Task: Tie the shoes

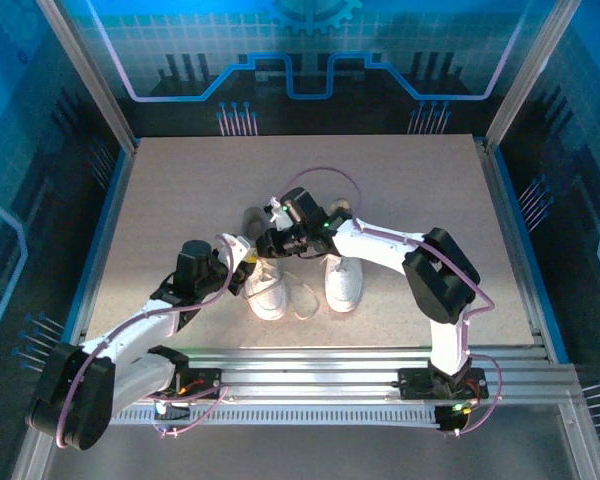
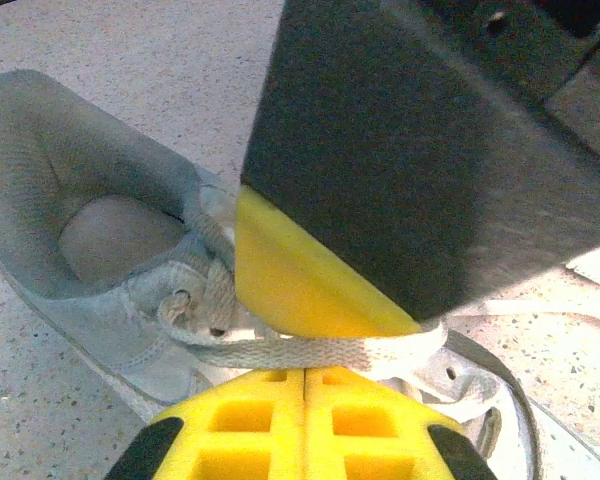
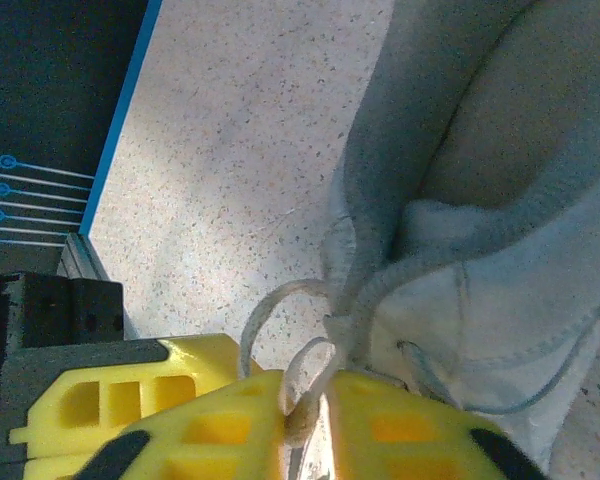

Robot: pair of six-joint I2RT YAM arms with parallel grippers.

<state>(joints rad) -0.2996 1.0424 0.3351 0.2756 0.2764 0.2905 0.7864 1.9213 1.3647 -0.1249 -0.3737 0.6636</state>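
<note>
Right tool (image 3: 305, 408) closing on a lace loop (image 3: 298, 372), left tool (image 2: 305, 395) closed, flat lace strand (image 2: 310, 350) taut across its tips, both at one shoe (image 1: 267, 292), other shoe (image 1: 342, 283) just beside, mid counter (image 1: 180, 200).

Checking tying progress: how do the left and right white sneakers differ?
The left white low-top sneaker has both grippers at its laces, left gripper and right gripper; the right white low-top sneaker has neither. The left sneaker's white lace is between the right gripper's fingers; the right sneaker's laces lie partly under the right arm. Shared: white, side by side, toes toward the arm bases.
</note>
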